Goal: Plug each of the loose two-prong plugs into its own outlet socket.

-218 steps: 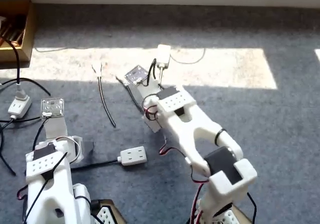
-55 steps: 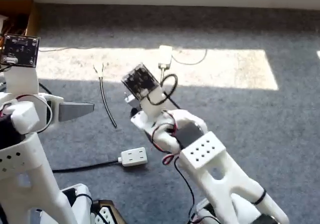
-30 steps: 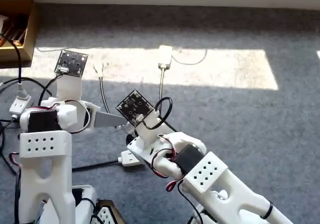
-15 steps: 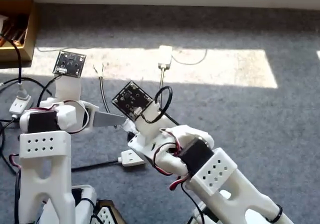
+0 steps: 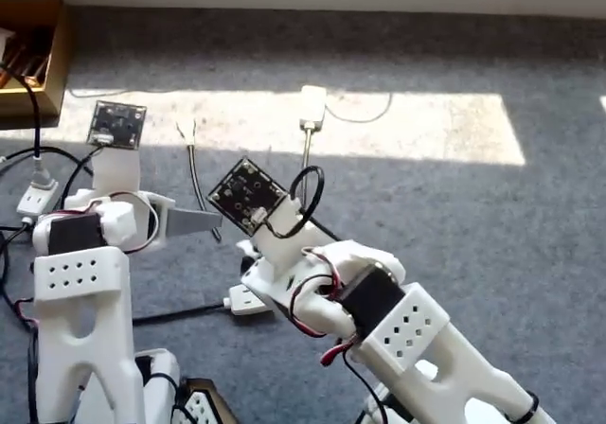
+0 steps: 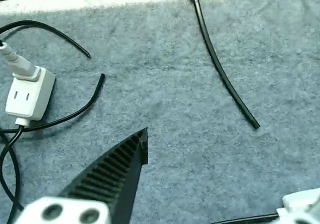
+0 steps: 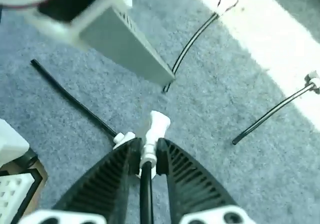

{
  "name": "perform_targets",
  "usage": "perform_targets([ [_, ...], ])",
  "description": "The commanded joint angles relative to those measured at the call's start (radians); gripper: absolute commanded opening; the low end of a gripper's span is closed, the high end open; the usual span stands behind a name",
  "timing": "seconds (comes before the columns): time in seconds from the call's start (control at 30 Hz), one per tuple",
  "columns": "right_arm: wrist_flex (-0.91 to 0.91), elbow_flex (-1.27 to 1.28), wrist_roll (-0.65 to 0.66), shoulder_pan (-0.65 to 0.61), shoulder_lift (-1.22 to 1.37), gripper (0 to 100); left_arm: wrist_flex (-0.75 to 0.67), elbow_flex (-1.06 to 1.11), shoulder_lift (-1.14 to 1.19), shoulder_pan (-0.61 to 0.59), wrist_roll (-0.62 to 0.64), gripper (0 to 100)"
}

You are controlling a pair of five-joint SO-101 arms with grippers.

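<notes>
The right pincer (image 7: 148, 145) is clamped on a white plug (image 7: 155, 124) above the carpet (image 7: 240, 184). The plug's long axis follows the pincer, tip pointing outward. The left pincer (image 5: 194, 221) is open.

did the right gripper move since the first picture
Yes: the right gripper, shut on a plug, has come from the far outlet toward the near outlet.
</notes>
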Motion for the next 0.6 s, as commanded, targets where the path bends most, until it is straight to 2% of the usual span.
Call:
perform_targets([
  [0.0,0.001,0.082,0.014,0.036,-0.019,0.5,-0.032,-0.005,-0.01,-0.062,0.005,53],
  [0.1,-0.004,0.124,0.008,0.045,-0.028,0.5,-0.029,-0.001,-0.008,-0.045,0.009,53],
  [0.3,-0.018,0.048,0.005,-0.007,-0.028,0.5,-0.037,0.053,-0.008,0.094,0.08,53],
  [0.43,0.041,-0.01,0.005,-0.048,-0.028,0.5,-0.06,0.07,-0.004,0.159,0.112,53],
  [0.57,0.076,-0.059,0.006,-0.031,-0.028,0.5,-0.063,0.119,-0.002,0.211,0.114,53],
])
